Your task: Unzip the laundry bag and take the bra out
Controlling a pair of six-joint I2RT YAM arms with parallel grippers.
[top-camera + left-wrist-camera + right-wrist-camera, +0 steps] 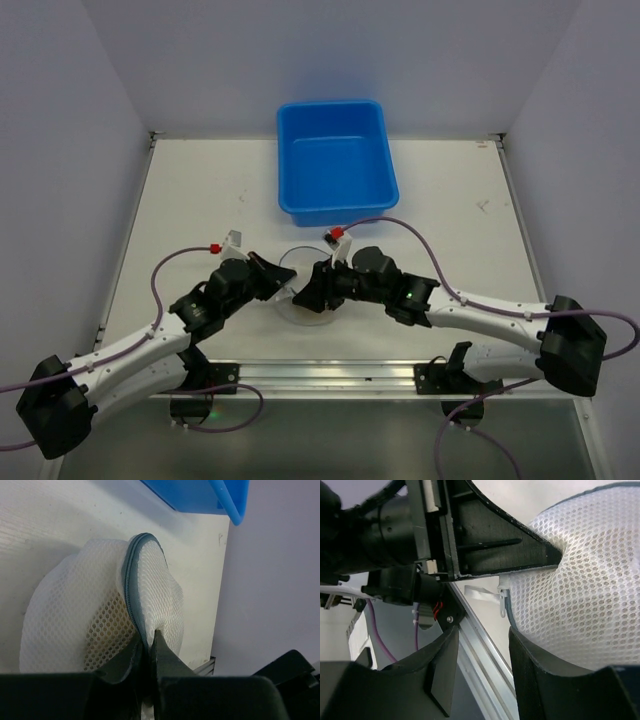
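We are looking at the unzipping step, and it is not yet done. The laundry bag is lying on the surface near the middle of its near edge, between the two hands, and its zip is appearing closed along the part we can see. The left hand is clenched on the bag, pinching the mesh right at the zip seam, so it is serving as the anchor. The right hand is standing released, its fingers apart and grasping nothing, just beside the bag. We are judging that the next move is asking the right hand to close on the small zip pull, which is hanging just beyond its fingertips. It would then be drawing the pull along the rim, away from the left hand's pinch. The bra is inside the bag, and the left wrist view is showing it most clearly, as a yellowish tint behind the mesh. The zip pull is showing only in the right wrist view, together with the left hand's finger biting the mesh. The top view is hiding most of the bag under both hands, but it alone is showing the whole blue tub at the far edge, apart from the bag.
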